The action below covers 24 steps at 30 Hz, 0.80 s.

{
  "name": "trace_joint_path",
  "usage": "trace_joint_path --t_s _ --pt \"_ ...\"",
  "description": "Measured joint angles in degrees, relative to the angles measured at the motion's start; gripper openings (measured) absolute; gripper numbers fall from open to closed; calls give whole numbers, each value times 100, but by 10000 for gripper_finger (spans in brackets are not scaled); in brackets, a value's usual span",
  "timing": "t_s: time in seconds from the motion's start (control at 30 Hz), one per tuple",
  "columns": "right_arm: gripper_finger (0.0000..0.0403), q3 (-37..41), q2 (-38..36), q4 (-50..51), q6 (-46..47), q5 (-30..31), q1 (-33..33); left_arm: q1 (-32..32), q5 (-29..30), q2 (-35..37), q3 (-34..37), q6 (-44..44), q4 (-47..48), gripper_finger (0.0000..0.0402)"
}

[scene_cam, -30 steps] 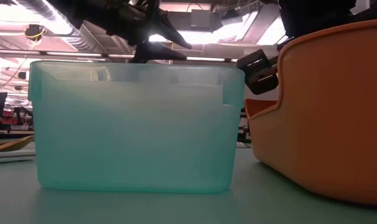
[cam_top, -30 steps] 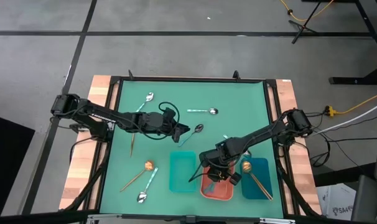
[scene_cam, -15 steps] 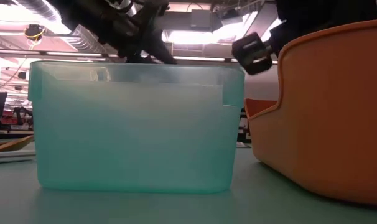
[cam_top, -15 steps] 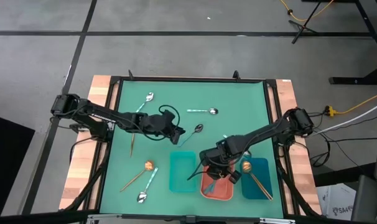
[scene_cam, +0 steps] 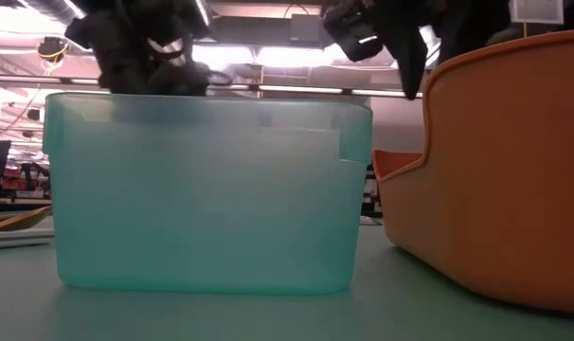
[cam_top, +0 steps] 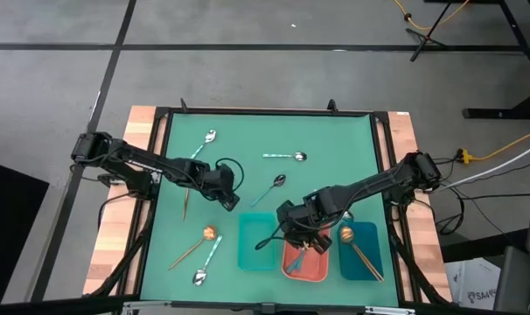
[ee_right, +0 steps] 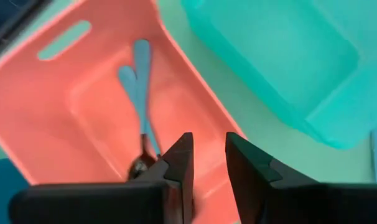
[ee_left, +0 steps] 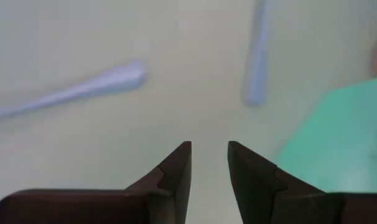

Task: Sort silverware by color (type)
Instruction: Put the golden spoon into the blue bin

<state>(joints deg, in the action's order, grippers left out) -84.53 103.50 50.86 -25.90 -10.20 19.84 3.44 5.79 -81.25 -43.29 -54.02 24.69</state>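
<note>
Two dark spoons with bluish handles (ee_right: 140, 93) lie in the coral tray (ee_right: 27, 134). My right gripper (ee_right: 205, 155) hovers over that tray's edge, open, nothing between its fingers; from above it (cam_top: 287, 234) sits over the far part of the coral tray (cam_top: 310, 269). My left gripper (cam_top: 231, 198) is open and empty above the mat, just left of a dark spoon (cam_top: 277, 182). Loose silver spoons (cam_top: 210, 137) (cam_top: 288, 157) (cam_top: 200, 276) and a gold spoon (cam_top: 210, 233) lie on the mat. Another gold spoon (cam_top: 345, 234) rests in the dark blue tray (cam_top: 368, 267).
The three trays stand side by side at the mat's near edge. A thin brown handle (cam_top: 185, 206) lies beside the left arm. In the low view the teal tray (scene_cam: 206, 189) and the coral tray (scene_cam: 495, 180) fill the foreground. Wooden table edges flank the green mat (cam_top: 335, 140).
My left gripper has drawn back to the left, away from the dark spoon, which stayed put. My right gripper has shifted slightly left, toward the teal tray.
</note>
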Motion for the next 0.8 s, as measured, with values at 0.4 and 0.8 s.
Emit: trace_joint_path --t_s 0.4,0.8 --pt "83 2 3 -17 -12 583 0 2 242 159 -2 -441 941 98" --pt "83 4 4 -26 -3 617 1 1 575 985 -2 -1402 2529 98"
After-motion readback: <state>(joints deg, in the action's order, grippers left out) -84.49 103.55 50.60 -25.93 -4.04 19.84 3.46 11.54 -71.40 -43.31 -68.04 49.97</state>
